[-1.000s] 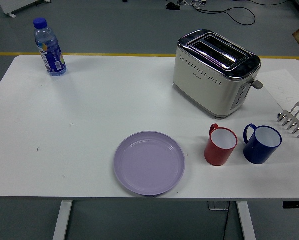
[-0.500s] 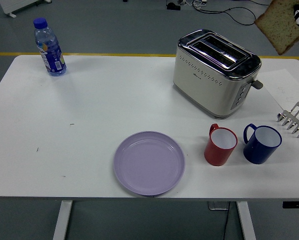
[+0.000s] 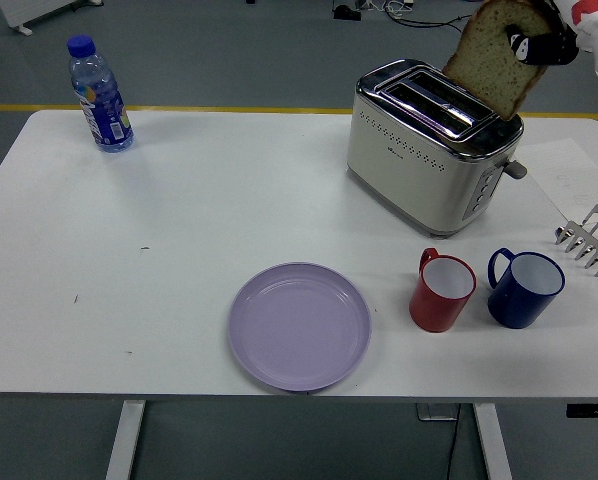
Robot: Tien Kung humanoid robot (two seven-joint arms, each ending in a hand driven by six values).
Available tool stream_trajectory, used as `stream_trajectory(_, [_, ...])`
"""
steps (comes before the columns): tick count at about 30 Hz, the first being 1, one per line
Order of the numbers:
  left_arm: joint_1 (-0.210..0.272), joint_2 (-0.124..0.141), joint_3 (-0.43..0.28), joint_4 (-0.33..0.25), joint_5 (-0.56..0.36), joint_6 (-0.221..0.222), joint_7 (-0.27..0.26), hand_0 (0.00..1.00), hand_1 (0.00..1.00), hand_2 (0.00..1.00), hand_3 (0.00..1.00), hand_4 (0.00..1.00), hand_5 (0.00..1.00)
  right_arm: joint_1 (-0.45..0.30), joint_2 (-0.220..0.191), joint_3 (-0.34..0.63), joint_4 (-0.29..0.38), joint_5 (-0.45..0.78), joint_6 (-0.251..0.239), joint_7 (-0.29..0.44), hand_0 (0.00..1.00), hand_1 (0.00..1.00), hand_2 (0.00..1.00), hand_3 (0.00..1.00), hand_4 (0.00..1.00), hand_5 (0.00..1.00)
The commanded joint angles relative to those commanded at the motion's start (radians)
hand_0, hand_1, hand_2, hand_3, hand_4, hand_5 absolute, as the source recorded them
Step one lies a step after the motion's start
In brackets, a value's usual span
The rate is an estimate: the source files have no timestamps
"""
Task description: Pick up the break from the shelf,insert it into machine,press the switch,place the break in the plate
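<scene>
Up in the upper right of the frame, the right hand (image 3: 547,40) pinches a brown slice of bread (image 3: 494,57) between its black fingers (image 3: 535,46), holding it in the air just above the right end of the cream and chrome two-slot toaster (image 3: 429,145). It hangs tilted, long axis running from upper right down to lower left, lower corner aimed at the slots. Lower centre lies the round lilac plate (image 3: 299,326), bare. Right of it stand a red mug (image 3: 442,290) and a blue mug (image 3: 524,287), with a metal rack (image 3: 591,240) at the right edge.
</scene>
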Motion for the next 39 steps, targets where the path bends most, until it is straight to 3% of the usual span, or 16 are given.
stream_trajectory(18, [0.006,0.000,0.029,0.000,-0.025,0.019,-0.003,0.613,0.497,0.466,0.573,0.386,0.917,0.056,0.150,-0.027,-0.145,-0.002,-0.016,0.028,0.025,0.107,0.238,0.336,0.193,0.002])
stream_trajectory(39, [-0.004,0.000,0.027,0.000,-0.018,0.024,-0.003,0.612,0.491,0.461,0.571,0.376,0.912,0.048,0.172,-0.013,-0.207,-0.024,-0.029,0.045,0.025,0.102,0.232,0.328,0.210,0.002])
